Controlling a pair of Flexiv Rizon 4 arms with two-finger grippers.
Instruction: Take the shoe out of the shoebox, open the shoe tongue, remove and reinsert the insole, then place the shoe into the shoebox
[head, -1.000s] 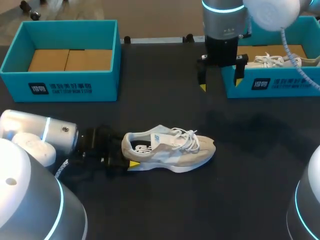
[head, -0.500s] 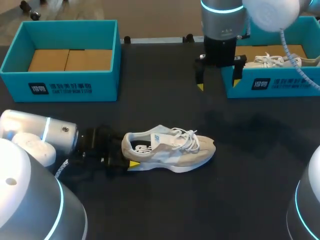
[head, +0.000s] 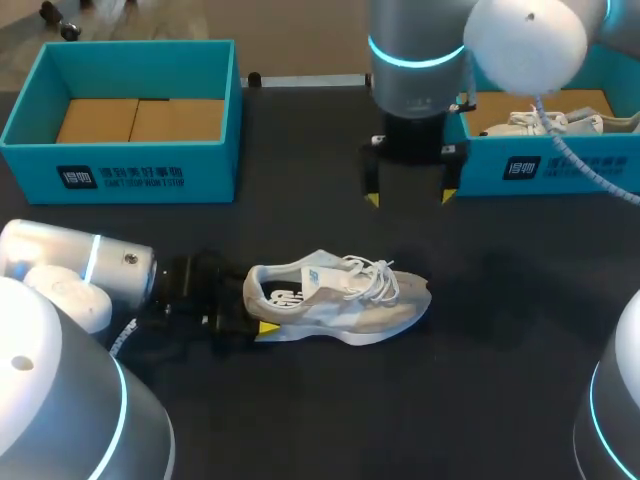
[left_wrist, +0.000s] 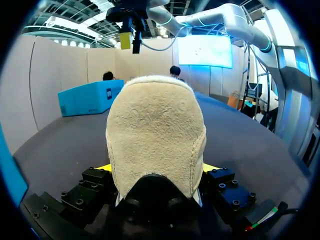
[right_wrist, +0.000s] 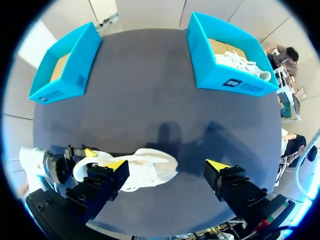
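- Lying lower centre, the shoe is clamped at the heel by the left gripper.
- Spread wide, the right gripper is seen upper centre, apart from it.
- Noted in the upper-left shoebox: cardboard; in the upper-right shoebox: second shoe.

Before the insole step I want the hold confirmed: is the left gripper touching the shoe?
Touching. The left wrist view shows the shoe, heel first, wedged in the left gripper, with a yellow tip pressing each side.
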